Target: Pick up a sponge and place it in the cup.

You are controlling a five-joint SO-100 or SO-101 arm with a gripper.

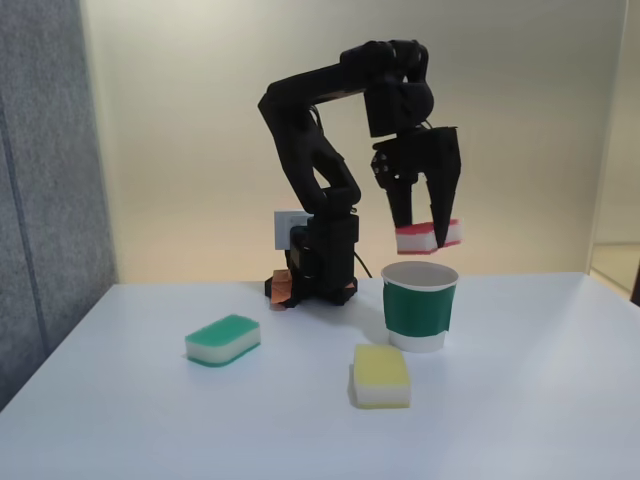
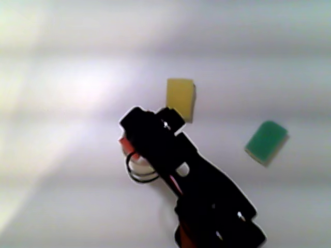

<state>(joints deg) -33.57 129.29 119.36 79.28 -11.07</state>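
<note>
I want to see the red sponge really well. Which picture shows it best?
The fixed view: the red-topped sponge hangs sideways-on in the gripper, just above the green-banded paper cup. In the other view the arm covers it, leaving a blurry red sliver.

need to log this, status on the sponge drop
Tool shut on red sponge. Hanging just above cup mouth, not in yet. Nothing in the way.

cup (image 1: pixel 420 305) mouth open, yellow sponge (image 1: pixel 381 375) just beside its base
</note>
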